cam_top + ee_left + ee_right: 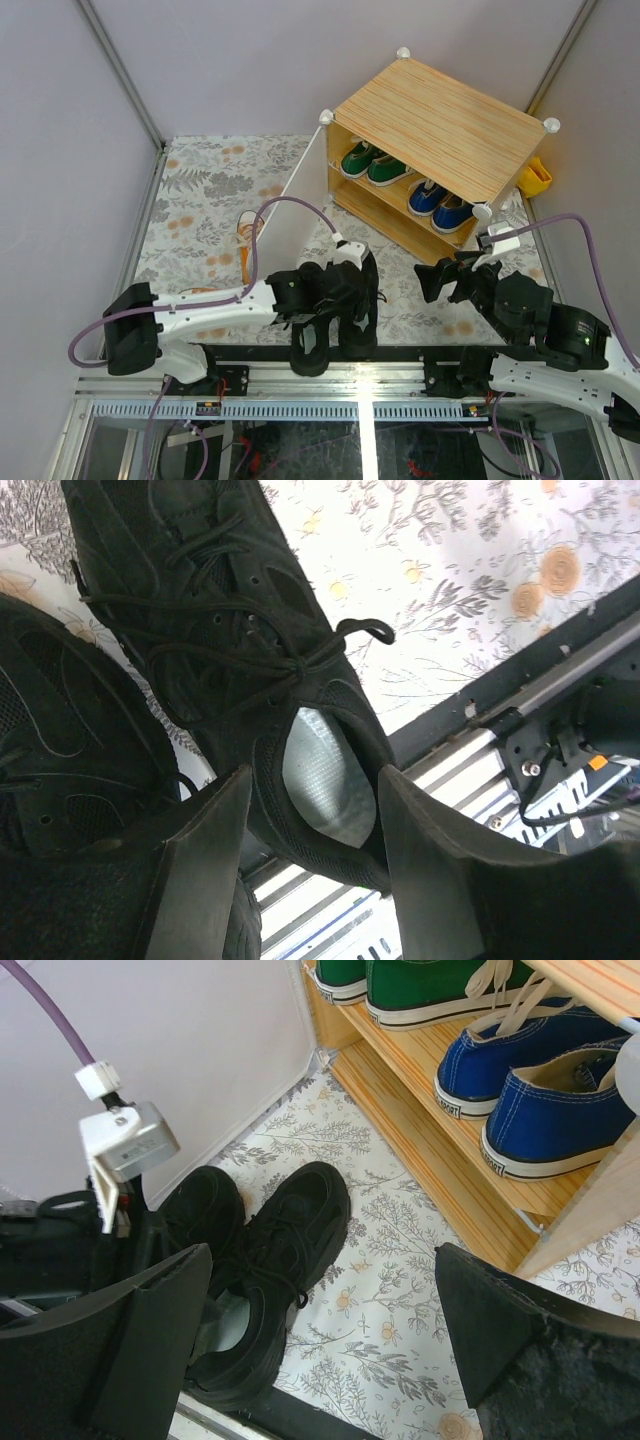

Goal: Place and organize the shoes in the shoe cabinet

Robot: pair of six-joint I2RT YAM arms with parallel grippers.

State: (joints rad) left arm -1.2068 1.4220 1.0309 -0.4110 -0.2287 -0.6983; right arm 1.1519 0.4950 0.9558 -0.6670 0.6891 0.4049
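Pinched at the heel between the fingers of the left gripper [315,780]: 1 black shoe [270,680], toe toward the cabinet [440,110], lying against the second black shoe [60,760] with heels reaching over the black rail [400,352] at the near edge of the floral mat, onto the metal frame. Farther back, on the upper of 2 shelves, green pair [368,163] at left and blue pair [438,205] at right, with the open white door [200,1080] swung out leftward and standing between the shelves and an orange shoe [247,232]. Right gripper [322,1255] spread wide, holding nothing, above the mat before the cabinet; yellow object [537,178] just beside the cabinet's right side.
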